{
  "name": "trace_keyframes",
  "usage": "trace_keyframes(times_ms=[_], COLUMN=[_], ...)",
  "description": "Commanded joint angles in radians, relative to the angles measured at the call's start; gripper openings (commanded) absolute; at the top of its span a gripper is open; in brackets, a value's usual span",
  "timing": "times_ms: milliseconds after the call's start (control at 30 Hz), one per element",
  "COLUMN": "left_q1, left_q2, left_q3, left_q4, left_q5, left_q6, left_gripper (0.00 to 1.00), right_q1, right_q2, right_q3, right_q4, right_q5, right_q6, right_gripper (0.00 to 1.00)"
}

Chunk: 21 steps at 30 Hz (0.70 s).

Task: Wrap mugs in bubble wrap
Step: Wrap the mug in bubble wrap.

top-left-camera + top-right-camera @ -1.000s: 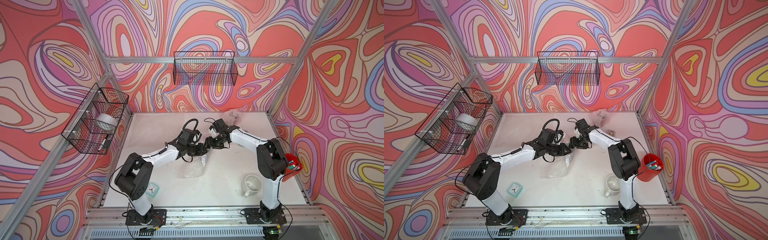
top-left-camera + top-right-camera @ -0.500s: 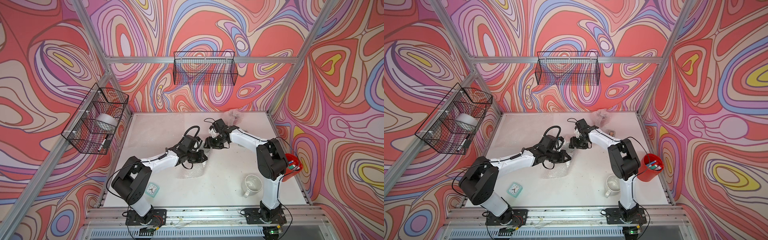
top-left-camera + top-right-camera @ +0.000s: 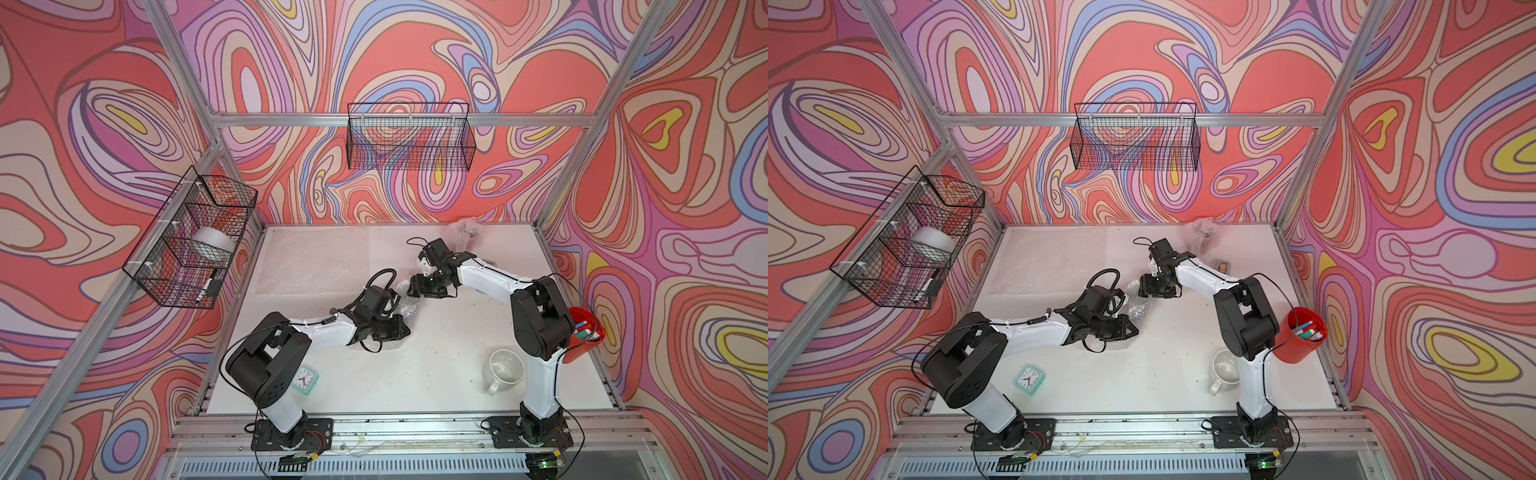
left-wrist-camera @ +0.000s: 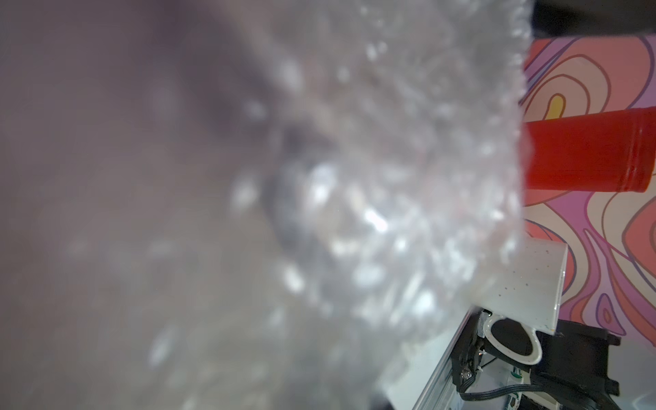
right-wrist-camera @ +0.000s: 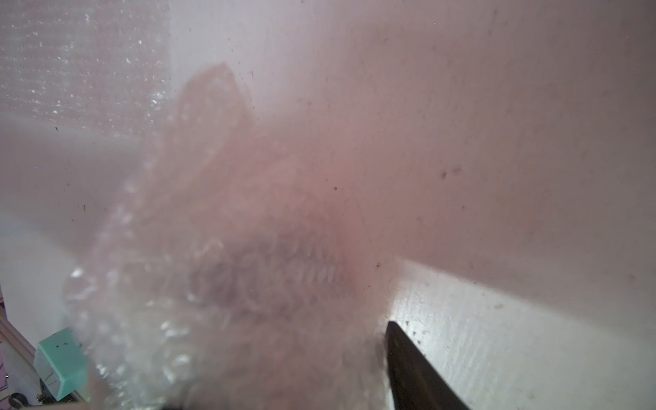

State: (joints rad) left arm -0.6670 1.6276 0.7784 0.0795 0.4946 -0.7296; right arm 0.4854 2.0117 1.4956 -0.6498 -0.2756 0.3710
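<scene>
Right wrist view: a crumpled bundle of clear bubble wrap (image 5: 227, 269) fills the near field. A dull purplish form shows through it and cannot be identified. One dark finger (image 5: 411, 372) of the right gripper (image 3: 417, 287) shows at the bundle's edge with its partner hidden, but those jaws are part open. In both top views the bundle lies mid-table between the two grippers. The left gripper (image 3: 400, 329) sits at its near side. Wrap veils the left wrist view, so the state of those jaws cannot be told.

A flat clear bubble wrap sheet (image 3: 311, 262) lies at the far left of the white tabletop (image 3: 436, 374), which is flecked with dark specks. A second wrap bundle, reddish inside (image 3: 467, 230), stands at the far edge. A white handled mug (image 3: 505, 368) stands upright and bare beside the right arm's base. A small teal alarm clock (image 3: 306, 377) lies by the left arm's base. A red plastic cup of markers (image 3: 582, 338) sits at the right edge.

The walls (image 3: 415, 54) carry red, pink and lavender swirls behind an aluminium frame (image 3: 395, 120). A black wire basket (image 3: 409, 141) hangs on the rear wall. A second wire basket (image 3: 166, 286) on the left wall holds a white roll (image 3: 212, 245).
</scene>
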Motion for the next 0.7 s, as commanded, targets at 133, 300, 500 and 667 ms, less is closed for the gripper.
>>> trace_keyframes(times_ms=[133,300,500,667], left_q1=[-0.001,0.015,0.073,0.086], left_q2=[-0.218,-0.273,-0.164,-0.111], left_q3=[0.064,0.112,0.238,0.269], left_q4=[-0.108,-0.211,-0.395,-0.440], left_q5=[-0.111,-0.308,-0.494,-0.531], left_q6=[0.095,0.111,0.075,0.058], left_gripper=[0.18,0.21,0.46,0.62], right_q1=[0.015,0.026,0.039,0.047], right_q2=[0.069,0.085,0.125,0.155], right_q3=[-0.009,-0.002,0.023,0.035], right_q4=[-0.079,-0.098,-0.139,-0.168], right_q5=[0.131,0.165,0.203,0.235], right_q6=[-0.021,-0.033,-0.044,-0.043], right_gripper=[0.61,0.61,0.61,0.61])
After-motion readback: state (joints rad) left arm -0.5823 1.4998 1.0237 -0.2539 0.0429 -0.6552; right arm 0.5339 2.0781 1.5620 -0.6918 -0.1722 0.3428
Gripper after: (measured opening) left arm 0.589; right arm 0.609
